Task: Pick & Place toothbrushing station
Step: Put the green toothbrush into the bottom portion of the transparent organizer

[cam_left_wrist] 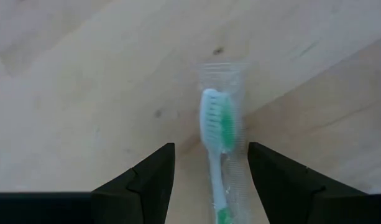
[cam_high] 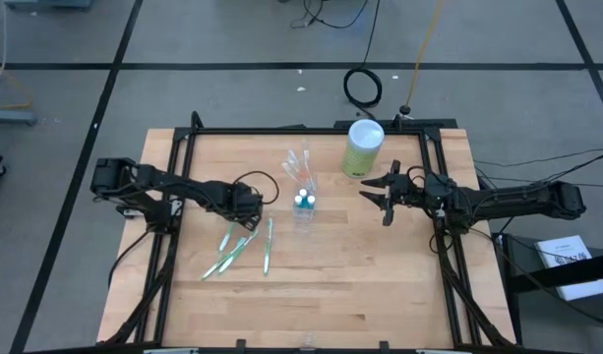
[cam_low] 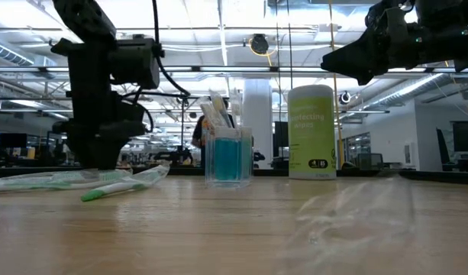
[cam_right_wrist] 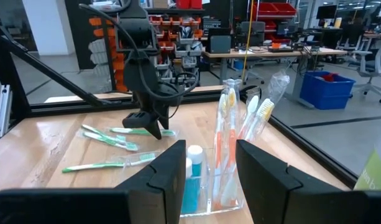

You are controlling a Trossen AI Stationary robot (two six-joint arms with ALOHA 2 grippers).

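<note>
Tabletop [cam_high: 380, 285] holds four green toothbrushes [cam_high: 244, 248] (wrapped), one canister [cam_high: 364, 148].

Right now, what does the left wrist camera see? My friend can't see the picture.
A green-white toothbrush in a clear wrapper lies on the wooden table, its head between the left gripper's two dark open fingers.

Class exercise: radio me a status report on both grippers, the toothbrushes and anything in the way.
Left gripper open, straddling a wrapped green toothbrush on the table. Right gripper open, raised, empty. Orange toothbrushes stand in the clear holder. Nothing in the way.
</note>
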